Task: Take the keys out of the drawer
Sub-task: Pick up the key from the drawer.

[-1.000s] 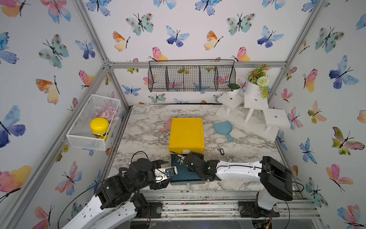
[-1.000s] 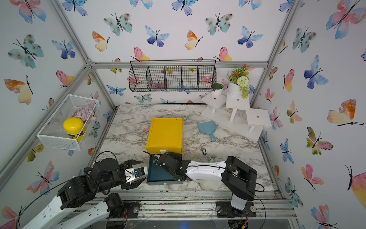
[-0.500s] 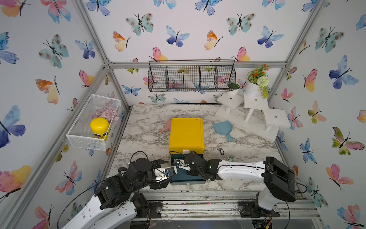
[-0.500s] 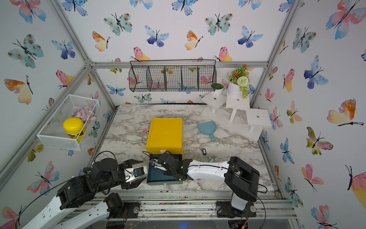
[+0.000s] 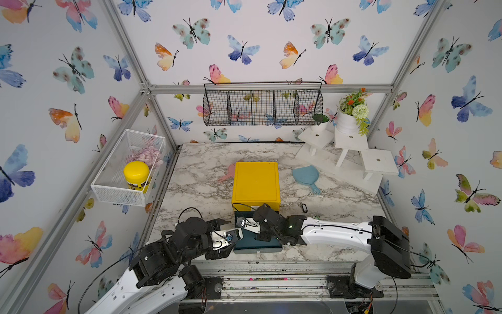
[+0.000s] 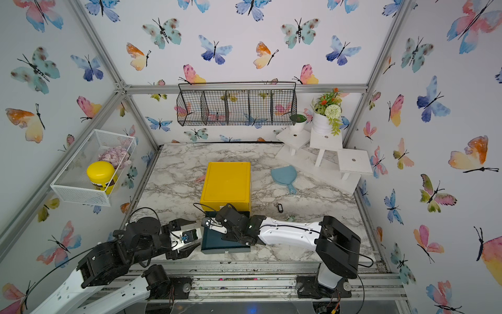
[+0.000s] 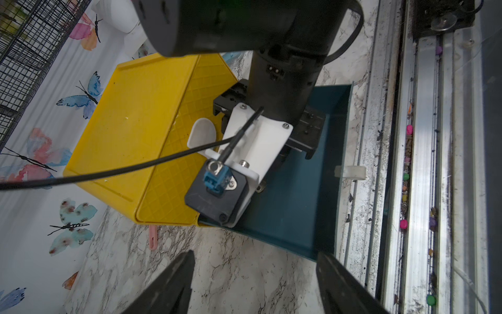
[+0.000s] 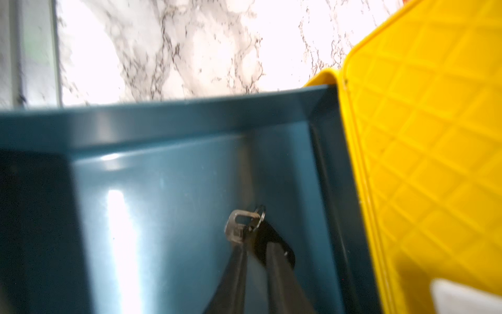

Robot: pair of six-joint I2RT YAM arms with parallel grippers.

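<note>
Right gripper point(image 8: 255, 242) has eased slightly apart at silver, black-tagged key point(image 8: 237, 225); grip unclear.

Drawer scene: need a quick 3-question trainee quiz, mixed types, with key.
1. Multiple choice: the drawer is A) shut, B) pulled open, C) upside down.
2. True or false: the left gripper is open.
3. Fill in: in the right wrist view, the right gripper has its tips at a silver ___.

Key: 1 B. 2 True. 3 key.
</note>
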